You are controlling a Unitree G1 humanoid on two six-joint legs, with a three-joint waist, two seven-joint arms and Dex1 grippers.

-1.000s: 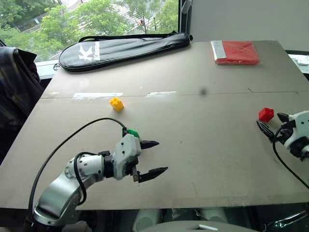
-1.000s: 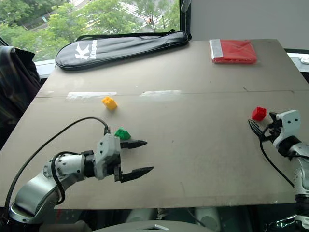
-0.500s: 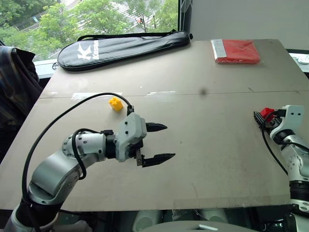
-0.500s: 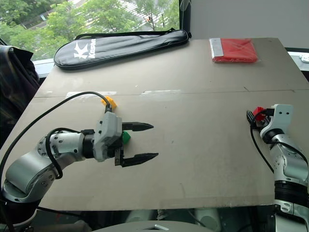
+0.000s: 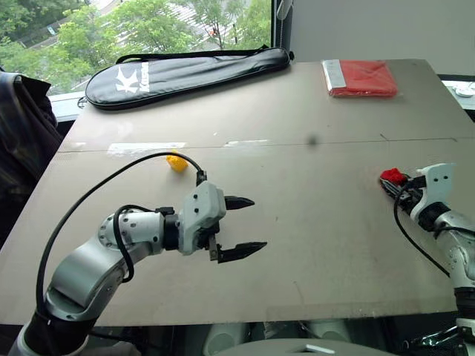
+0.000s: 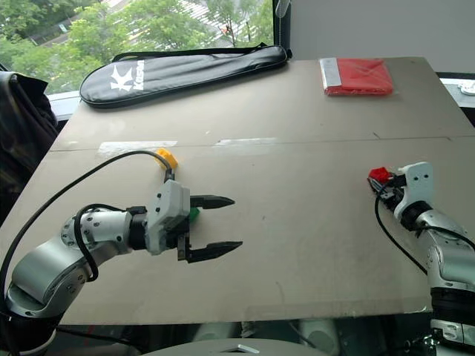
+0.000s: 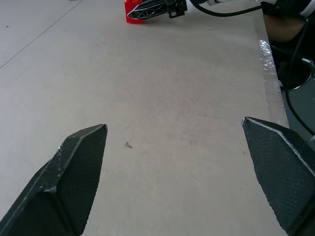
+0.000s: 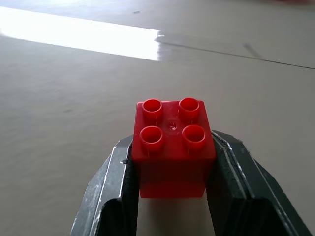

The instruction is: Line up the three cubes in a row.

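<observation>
Now the small red plastic brick with four studs on top (image 8: 172, 147) sits squarely between the right gripper (image 6: 382, 182)'s two black fingers, pinched on both side faces, out near the table (image 5: 319, 96)'s right edge at about three o'clock. The row it has to join lies far off toward nine o'clock: the small yellow studded brick (image 5: 176, 161) rests well apart to the left, and the small green studded brick (image 6: 194, 214) peeks out just behind the left gripper (image 5: 245, 225), mostly hidden by it. So the carry, I'd judge, runs leftward across bare tabletop, nothing in the path. The left gripper hovers with its fingers spread wide, empty, pointing toward three o'clock. Further out at twelve o'clock lie a long black zipped racket bag (image 5: 185, 70) and a flat red cloth packet (image 5: 360, 78), both well clear.
</observation>
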